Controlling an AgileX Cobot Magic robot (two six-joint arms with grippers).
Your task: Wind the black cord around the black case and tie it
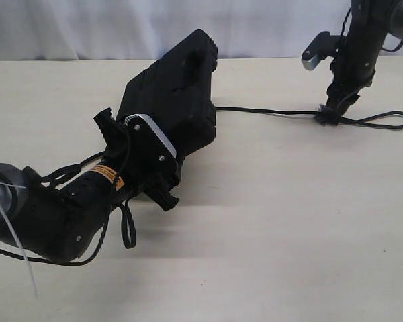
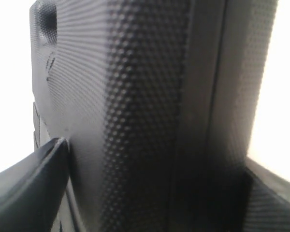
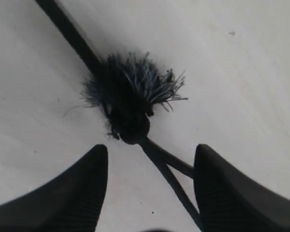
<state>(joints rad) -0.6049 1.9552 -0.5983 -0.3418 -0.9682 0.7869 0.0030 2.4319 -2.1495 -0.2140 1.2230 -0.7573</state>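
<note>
The left fingers (image 2: 34, 188) clench the black case (image 1: 174, 94), tilted up apparently so the black cord (image 1: 269, 111) can pass beneath; the right fingers (image 3: 63, 193), released, straddle it beside the knot (image 3: 128, 96).

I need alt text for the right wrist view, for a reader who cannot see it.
The frayed, fuzzy knot of the black cord lies on a pale table, just ahead of the open right gripper. One strand runs away from the knot; the loop's two strands pass back between the dark fingers.

Dimpled matt case (image 2: 135, 121), frayed fuzzy cord (image 3: 130, 96)
</note>
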